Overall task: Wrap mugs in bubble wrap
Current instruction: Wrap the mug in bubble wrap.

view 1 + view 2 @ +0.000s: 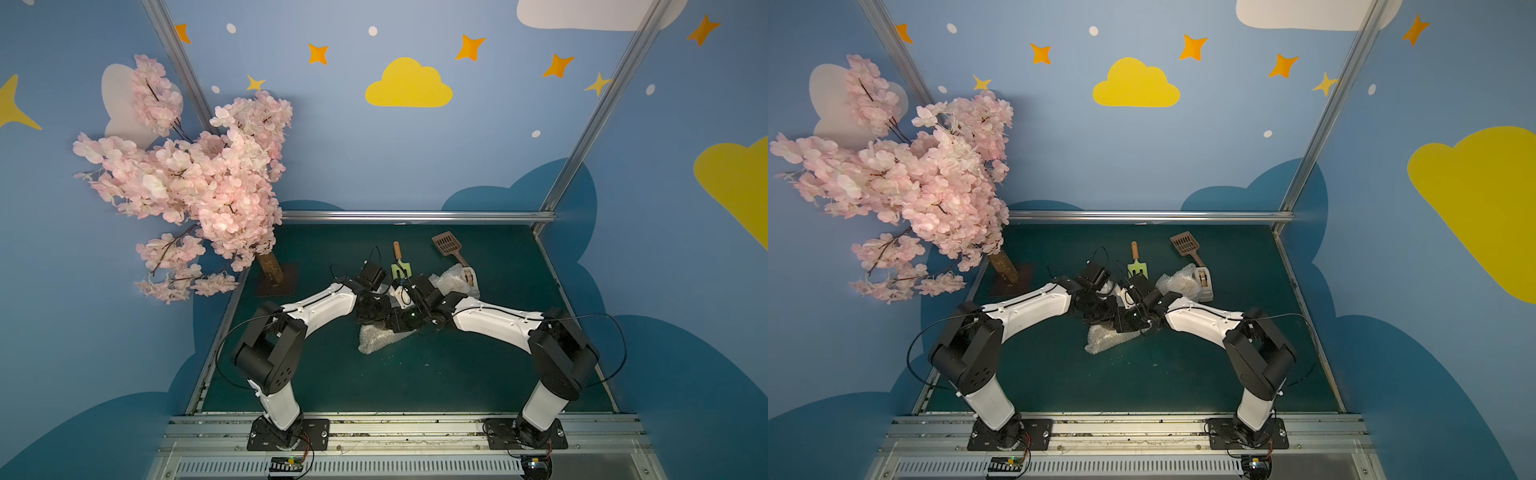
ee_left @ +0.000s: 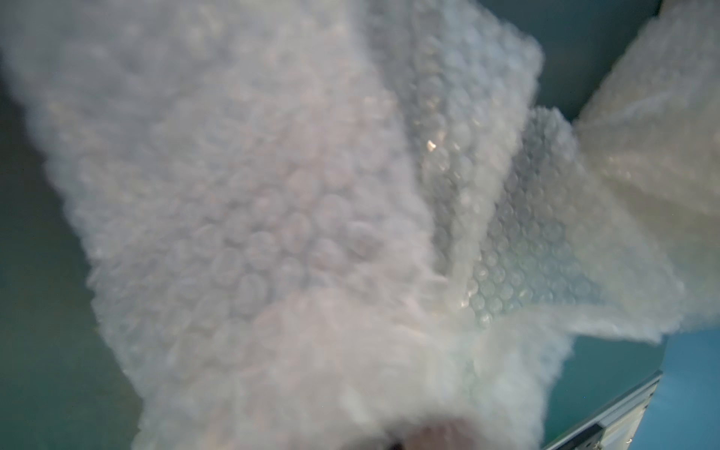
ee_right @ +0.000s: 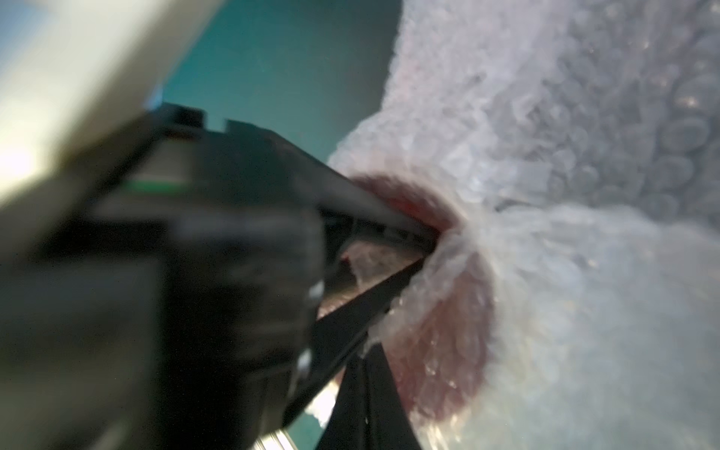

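A crumpled bundle of bubble wrap (image 1: pixel 380 338) (image 1: pixel 1102 338) lies mid-table under both wrists. In the right wrist view the glossy red inside of a mug (image 3: pixel 440 343) glows through the bubble wrap (image 3: pixel 584 272) stretched over its mouth. My left gripper (image 3: pixel 428 249) (image 1: pixel 371 311) has its black fingers nearly together, with a fold of wrap pinched at the rim. The right gripper (image 3: pixel 366 389) (image 1: pixel 409 318) is shut, its tips at the wrap's edge just beside the left one. Wrap (image 2: pixel 272 195) fills the left wrist view and hides the fingers. A second wrap bundle (image 1: pixel 451 280) sits back right; its contents are hidden.
A tape dispenser (image 1: pixel 469 276) stands against the back-right bundle. Behind it lie a brown slotted scoop (image 1: pixel 446 243) and a green trowel (image 1: pixel 401 266) with a wooden handle. A pink blossom tree (image 1: pixel 199 187) overhangs the table's left rear corner. Metal rails edge the green table (image 1: pixel 457 374).
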Controlling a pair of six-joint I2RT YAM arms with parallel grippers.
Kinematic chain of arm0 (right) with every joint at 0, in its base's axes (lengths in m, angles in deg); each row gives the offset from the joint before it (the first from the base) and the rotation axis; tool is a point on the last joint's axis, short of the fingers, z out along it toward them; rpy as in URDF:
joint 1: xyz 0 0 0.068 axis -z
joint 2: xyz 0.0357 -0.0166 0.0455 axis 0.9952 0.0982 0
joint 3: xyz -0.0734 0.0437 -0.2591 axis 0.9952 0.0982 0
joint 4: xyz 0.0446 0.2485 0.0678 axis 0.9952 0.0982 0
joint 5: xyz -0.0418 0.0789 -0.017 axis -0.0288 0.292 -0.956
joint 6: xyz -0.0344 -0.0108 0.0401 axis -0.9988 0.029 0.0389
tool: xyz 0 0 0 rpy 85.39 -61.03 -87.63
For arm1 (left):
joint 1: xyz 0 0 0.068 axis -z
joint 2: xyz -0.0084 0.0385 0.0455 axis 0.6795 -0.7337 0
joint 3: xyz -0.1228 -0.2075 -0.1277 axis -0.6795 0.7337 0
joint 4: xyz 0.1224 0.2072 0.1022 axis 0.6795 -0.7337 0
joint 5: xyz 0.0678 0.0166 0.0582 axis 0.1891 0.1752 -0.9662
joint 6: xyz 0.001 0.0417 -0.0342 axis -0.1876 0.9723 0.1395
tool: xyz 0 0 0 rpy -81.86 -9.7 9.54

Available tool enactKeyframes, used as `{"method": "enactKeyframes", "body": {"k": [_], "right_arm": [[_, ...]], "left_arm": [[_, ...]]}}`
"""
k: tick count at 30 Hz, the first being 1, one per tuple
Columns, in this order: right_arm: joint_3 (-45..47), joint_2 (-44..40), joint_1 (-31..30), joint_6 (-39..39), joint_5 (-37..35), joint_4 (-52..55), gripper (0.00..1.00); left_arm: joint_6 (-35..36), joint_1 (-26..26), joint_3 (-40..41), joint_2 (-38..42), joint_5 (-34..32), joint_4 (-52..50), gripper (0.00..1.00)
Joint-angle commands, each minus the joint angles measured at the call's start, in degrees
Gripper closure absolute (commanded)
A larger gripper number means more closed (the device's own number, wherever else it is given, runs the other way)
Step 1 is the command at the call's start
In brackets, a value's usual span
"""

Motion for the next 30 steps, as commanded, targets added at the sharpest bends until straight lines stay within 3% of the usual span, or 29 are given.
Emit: {"method": "enactKeyframes", "body": {"k": [1, 12, 25, 30], "right_arm": [[-2.8, 4.4, -0.9, 0.2, -3.8, -0.7, 1.00], [-7.1, 9.1, -1.2, 6.3, -4.3, 3.6, 1.00], [-10.2, 10.3, -0.6, 8.9, -5.0, 7.7, 1.00], [-9.5, 10.2, -0.2, 10.1, -4.8, 6.7, 1.00]], "left_arm": [[2.1, 0.6, -0.5, -2.3, 0.1, -4.2, 0.75], [5.0, -1.0, -2.3, 1.2, 1.7, -8.9, 0.57], [10.1, -6.8, -2.6, 6.3, 10.4, -15.8, 0.44], [10.9, -8.7, -1.0, 7.8, 15.7, -12.6, 0.35]]}}
